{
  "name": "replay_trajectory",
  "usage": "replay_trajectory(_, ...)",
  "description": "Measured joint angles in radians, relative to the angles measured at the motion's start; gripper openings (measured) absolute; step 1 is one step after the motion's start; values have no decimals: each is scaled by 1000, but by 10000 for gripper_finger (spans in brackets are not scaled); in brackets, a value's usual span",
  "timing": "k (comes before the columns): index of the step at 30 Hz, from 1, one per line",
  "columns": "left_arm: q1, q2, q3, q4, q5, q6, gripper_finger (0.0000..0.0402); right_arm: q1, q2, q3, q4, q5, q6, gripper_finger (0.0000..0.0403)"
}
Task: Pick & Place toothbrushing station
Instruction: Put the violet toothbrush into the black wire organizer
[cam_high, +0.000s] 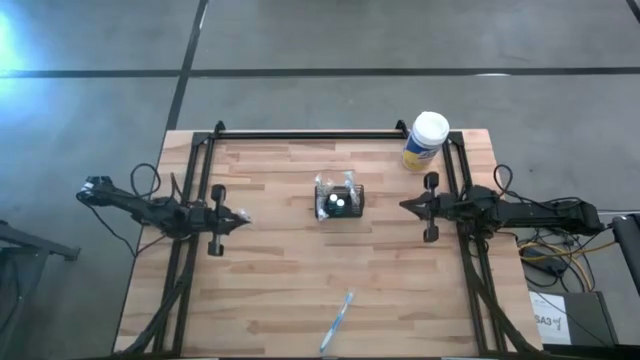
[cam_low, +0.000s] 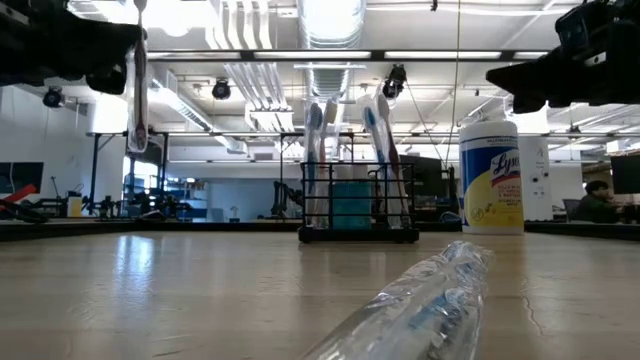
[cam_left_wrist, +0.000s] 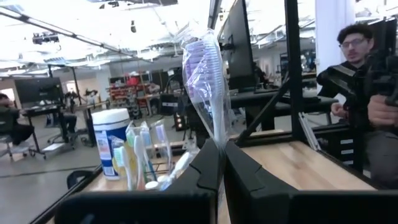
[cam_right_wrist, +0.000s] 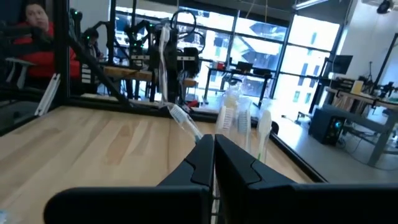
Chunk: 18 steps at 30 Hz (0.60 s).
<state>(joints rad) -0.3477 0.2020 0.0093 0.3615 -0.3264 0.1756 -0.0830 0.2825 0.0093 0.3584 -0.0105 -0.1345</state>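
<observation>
The black wire-mesh caddy (cam_high: 352, 208) stands at the table's middle with several toothbrushes upright in it; it also shows in the low view (cam_low: 358, 236). My left gripper (cam_high: 243, 214) hovers to its left, shut on a toothbrush in clear wrap (cam_left_wrist: 205, 74), which also shows in the low view (cam_low: 137, 95). My right gripper (cam_high: 403, 206) hovers to the caddy's right, shut and empty (cam_right_wrist: 213, 138). Another wrapped toothbrush (cam_high: 337, 322) lies flat near the table's front edge. My left gripper pinches the wrapped toothbrush's handle (cam_left_wrist: 216, 138) between its two fingers, which come level from the table's left and lie across it. The toothbrush stands roughly upright, its bristled head (cam_left_wrist: 208, 59) past the fingers, lifted clear of the table.
A white-lidded yellow-and-blue canister (cam_high: 425, 140) stands at the back right corner. Black frame rails (cam_high: 300, 133) run along the table's far, left and right sides. People sit beyond the table, one off each side (cam_left_wrist: 357, 74) (cam_right_wrist: 31, 31).
</observation>
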Motion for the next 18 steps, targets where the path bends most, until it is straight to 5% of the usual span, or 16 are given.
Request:
replay_trajectory(9, 3, 24, -1, 75, 97, -91, 6, 0, 2, 0, -4, 1, 71, 8)
replay_trajectory(18, 9, 396, 167, 167, 124, -73, 6, 0, 1, 0, 8, 2, 92, 8)
